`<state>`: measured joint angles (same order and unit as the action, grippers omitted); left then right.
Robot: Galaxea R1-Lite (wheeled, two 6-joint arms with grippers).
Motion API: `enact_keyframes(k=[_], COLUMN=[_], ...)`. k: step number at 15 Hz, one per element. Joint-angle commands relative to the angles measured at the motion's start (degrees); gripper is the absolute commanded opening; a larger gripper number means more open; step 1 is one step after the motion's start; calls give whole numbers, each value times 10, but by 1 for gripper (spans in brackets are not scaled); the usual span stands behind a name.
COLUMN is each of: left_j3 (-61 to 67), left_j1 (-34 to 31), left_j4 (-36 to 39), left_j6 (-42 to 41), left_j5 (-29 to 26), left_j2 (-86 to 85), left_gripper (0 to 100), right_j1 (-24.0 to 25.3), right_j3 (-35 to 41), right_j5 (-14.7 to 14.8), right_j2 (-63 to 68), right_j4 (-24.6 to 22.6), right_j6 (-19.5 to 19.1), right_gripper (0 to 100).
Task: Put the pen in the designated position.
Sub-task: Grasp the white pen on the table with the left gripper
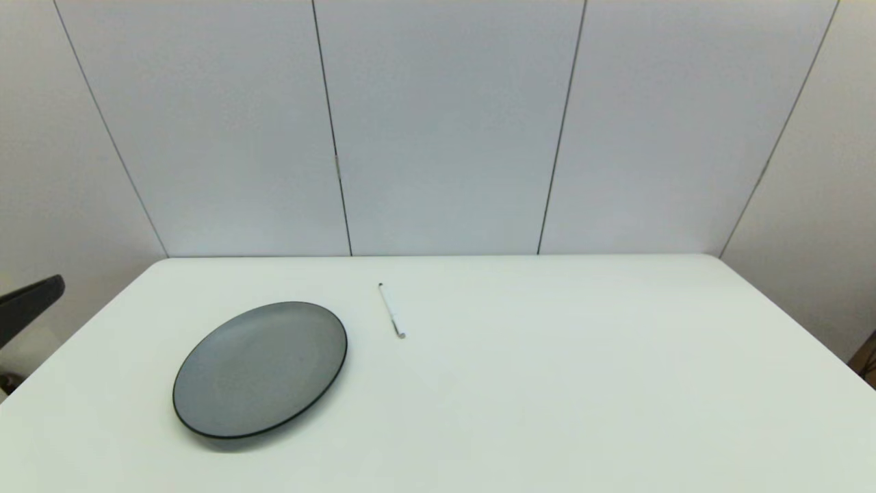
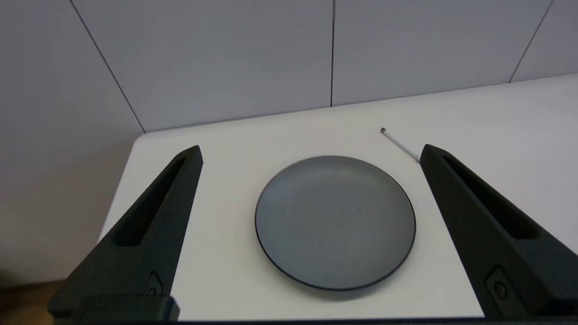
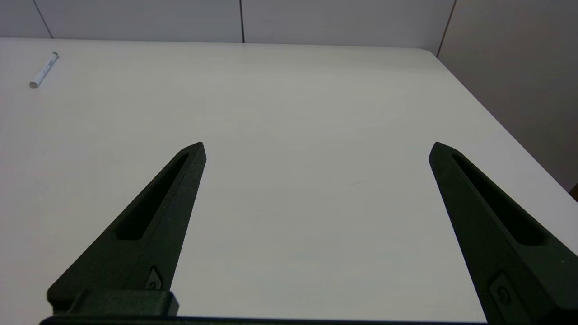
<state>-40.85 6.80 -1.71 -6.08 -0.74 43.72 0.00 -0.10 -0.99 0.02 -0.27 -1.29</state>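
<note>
Grey plate [image 1: 260, 368] sits nearest the head camera, at about 8 o'clock on the white table [image 1: 547, 383]: round, dark rim, nothing on it. Pen [image 1: 391, 310] lies flat on bare tabletop at about 11 o'clock from table centre, just off the plate's far right edge, near it, not touching. It is thin, white and shorter than the plate is wide, with a small dark tip at the far end and a greyish end toward the robot. Any print on the barrel is too small to read; no brand or label legible anywhere.

Left gripper [image 2: 310, 151] hangs at the table's left side, fingers spread wide, grasping nothing; the plate [image 2: 335, 221] shows between them and the pen [image 2: 400, 144] past the plate's far right rim. In the head view only a dark bit of the left arm shows at the left edge.

Right gripper [image 3: 317, 148] hovers over bare table on the right side, fingers released wide, empty; the pen [image 3: 44, 70] lies well apart from it.
</note>
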Motion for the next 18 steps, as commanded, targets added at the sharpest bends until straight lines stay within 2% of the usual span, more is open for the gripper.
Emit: enact_keyframes(k=[1,9,13,18], left_j3=[-85,-208,-246,-325], left_j1=[61,237,315,378], left_j4=[-8,-4,37,49], left_j6=[-10,-2,30,92], left_j5=[-1,1,11,114], left_j2=[102,257,342,453], left_gripper=[100,100,100,100], right_j1=[0,0,0,0], right_j3=[0,0,0,0], right_j5=[-1,-1,-1,-1], right_j2=[1,1,1,1], right_j4=[0,0,0,0], right_j6=[0,0,0,0], right_gripper=[100,100,100,100])
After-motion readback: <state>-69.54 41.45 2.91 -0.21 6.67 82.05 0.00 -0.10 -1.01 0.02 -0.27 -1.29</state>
